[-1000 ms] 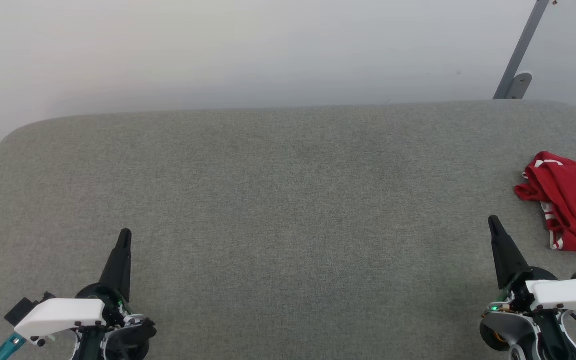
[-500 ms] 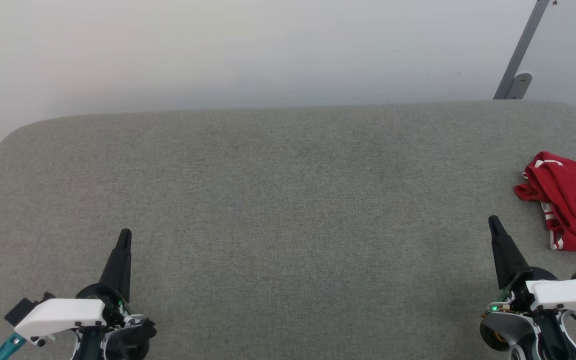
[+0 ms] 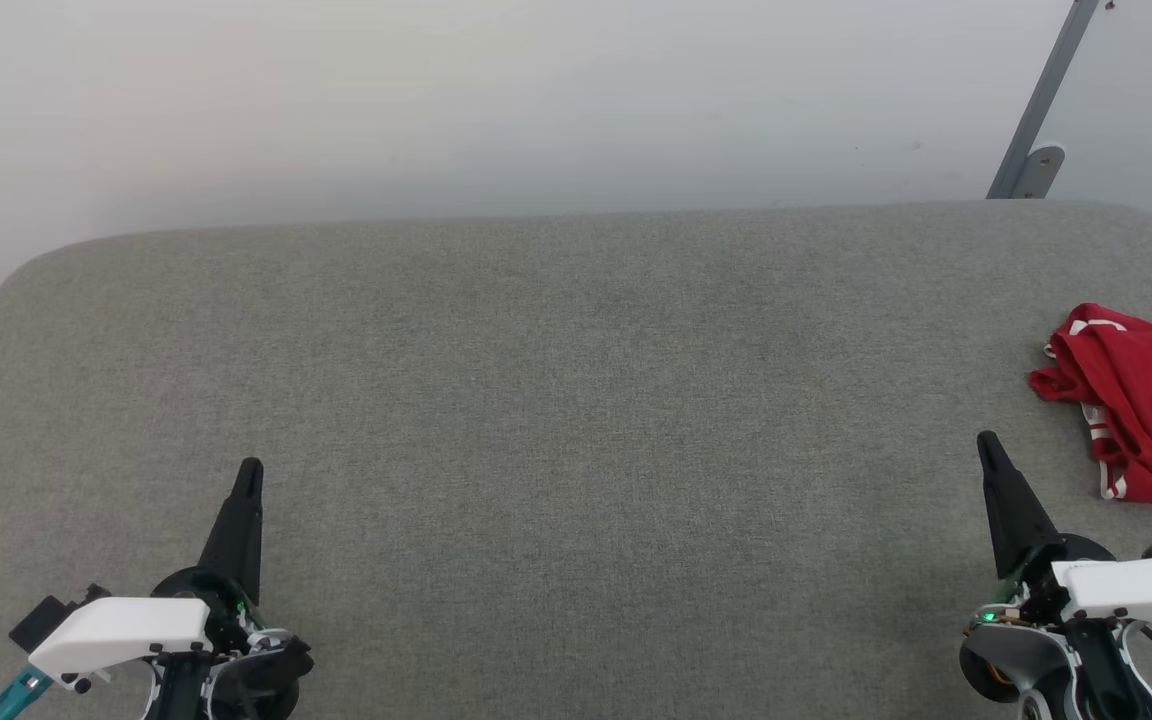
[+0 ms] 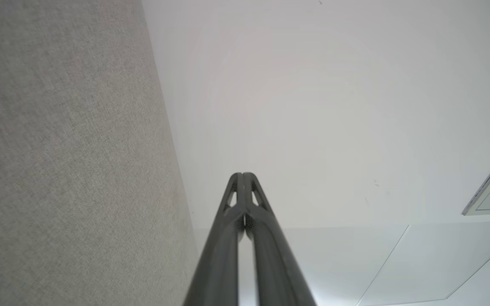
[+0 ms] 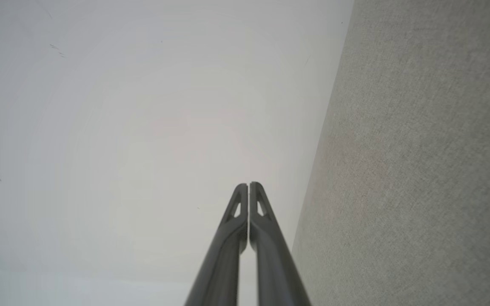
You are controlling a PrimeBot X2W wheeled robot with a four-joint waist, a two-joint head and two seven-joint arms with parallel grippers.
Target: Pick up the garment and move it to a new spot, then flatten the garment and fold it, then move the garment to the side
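Observation:
The garment (image 3: 1141, 400), a bright red T-shirt with bits of white striped trim, lies bunched at the right edge of the grey padded table (image 3: 556, 400), cut off by the edge of the head view. My right gripper (image 3: 986, 445) rests at the lower right, shut and empty, a short way left of and nearer than the garment. Its tips meet in the right wrist view (image 5: 248, 185). My left gripper (image 3: 250, 468) sits at the lower left, shut on nothing, far from the garment. The left wrist view shows its tips closed together (image 4: 242, 175).
A pale wall (image 3: 536, 100) stands behind the table's far edge. A grey metal bracket (image 3: 1036, 150) slants down the wall at the upper right. The table's rounded far-left corner (image 3: 26, 270) is in the head view.

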